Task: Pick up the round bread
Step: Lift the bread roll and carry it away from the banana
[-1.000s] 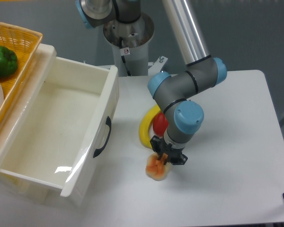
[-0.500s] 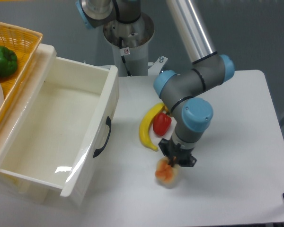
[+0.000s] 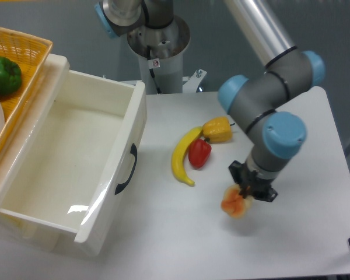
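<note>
Now the claw (image 3: 247,193) grips the lumpy, glossy round bread (image 3: 234,204) above the smooth white table (image 3: 303,140).

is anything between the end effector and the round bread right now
Nothing visible stands between them. The end effector sits directly over the round bread and appears closed on its top. The red pepper, banana and yellow pepper lie apart toward the drawer side.

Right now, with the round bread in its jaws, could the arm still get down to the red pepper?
Probably not yet. The gripper is shut on the round bread, so the jaws are full. The path itself looks free: the red pepper lies uncovered beside the banana.
</note>
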`<control>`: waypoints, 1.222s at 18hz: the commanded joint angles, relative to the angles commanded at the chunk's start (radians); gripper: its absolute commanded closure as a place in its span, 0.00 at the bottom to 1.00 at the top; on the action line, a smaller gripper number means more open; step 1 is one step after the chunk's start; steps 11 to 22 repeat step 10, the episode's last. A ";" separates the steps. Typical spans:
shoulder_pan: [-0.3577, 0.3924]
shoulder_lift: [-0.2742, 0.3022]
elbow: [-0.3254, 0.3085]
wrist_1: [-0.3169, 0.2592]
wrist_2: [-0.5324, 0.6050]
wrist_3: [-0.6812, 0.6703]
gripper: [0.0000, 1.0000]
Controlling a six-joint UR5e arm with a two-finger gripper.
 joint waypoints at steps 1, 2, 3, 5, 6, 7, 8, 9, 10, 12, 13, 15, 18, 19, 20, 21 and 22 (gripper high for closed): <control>0.000 0.000 0.009 -0.009 0.023 0.014 1.00; 0.000 0.000 0.021 -0.021 0.035 0.016 1.00; 0.000 -0.005 0.040 -0.038 0.034 0.016 1.00; 0.000 -0.015 0.074 -0.069 0.034 0.016 1.00; 0.000 -0.015 0.080 -0.074 0.034 0.016 1.00; 0.000 -0.014 0.078 -0.072 0.035 0.016 1.00; 0.000 -0.008 0.074 -0.069 0.035 0.016 1.00; 0.000 -0.003 0.069 -0.065 0.035 0.014 1.00; 0.000 -0.002 0.069 -0.065 0.034 0.014 1.00; 0.000 -0.002 0.069 -0.065 0.034 0.014 1.00; 0.000 -0.002 0.069 -0.065 0.034 0.014 1.00; 0.000 -0.002 0.069 -0.065 0.034 0.014 1.00; 0.000 -0.002 0.069 -0.065 0.034 0.014 1.00; 0.000 -0.002 0.069 -0.065 0.034 0.014 1.00; 0.000 -0.002 0.069 -0.065 0.034 0.014 1.00; 0.000 -0.002 0.069 -0.065 0.034 0.014 1.00; 0.000 -0.002 0.069 -0.065 0.034 0.014 1.00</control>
